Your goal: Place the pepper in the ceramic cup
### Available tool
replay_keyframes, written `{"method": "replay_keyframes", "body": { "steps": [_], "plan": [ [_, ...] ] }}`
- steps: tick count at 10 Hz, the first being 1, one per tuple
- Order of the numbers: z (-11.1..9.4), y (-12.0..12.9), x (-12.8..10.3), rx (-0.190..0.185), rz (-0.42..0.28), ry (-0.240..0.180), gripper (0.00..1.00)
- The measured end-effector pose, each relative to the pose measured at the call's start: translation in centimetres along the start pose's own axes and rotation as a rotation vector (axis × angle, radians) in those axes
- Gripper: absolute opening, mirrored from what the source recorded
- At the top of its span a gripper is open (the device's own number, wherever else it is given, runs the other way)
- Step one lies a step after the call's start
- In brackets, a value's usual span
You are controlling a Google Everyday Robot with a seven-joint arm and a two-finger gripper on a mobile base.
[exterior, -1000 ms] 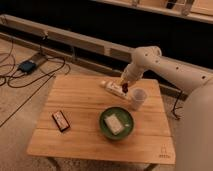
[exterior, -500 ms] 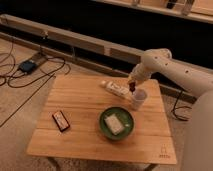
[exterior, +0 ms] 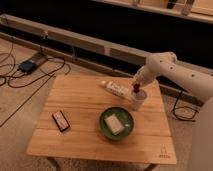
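The ceramic cup stands upright on the right part of the wooden table, whitish-grey with a dark inside. My gripper hangs straight over the cup's mouth, its tip above the rim. A small dark red pepper shows at the gripper's tip, just above the cup's opening. My white arm reaches in from the right.
A white tube-like bottle lies on the table left of the cup. A green bowl holding a pale block sits in front of the cup. A black flat device lies at the left. Cables run on the floor at far left.
My gripper has moved right from over the bottle's end to directly above the cup, carrying the pepper.
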Motion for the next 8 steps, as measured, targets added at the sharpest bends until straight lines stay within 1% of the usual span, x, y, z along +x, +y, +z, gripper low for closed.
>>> {"method": "replay_keyframes", "body": {
  "steps": [2, 5, 7, 8],
  "plan": [
    [-0.3, -0.1, 0.1, -0.001, -0.008, -0.025, 0.29],
    [-0.4, -0.5, 0.9, 0.001, -0.011, -0.051, 0.61],
    [-0.2, -0.6, 1.5, 0.002, -0.011, -0.060, 0.78],
    [-0.2, -0.6, 1.7, 0.005, -0.011, -0.069, 0.80]
  ]
}}
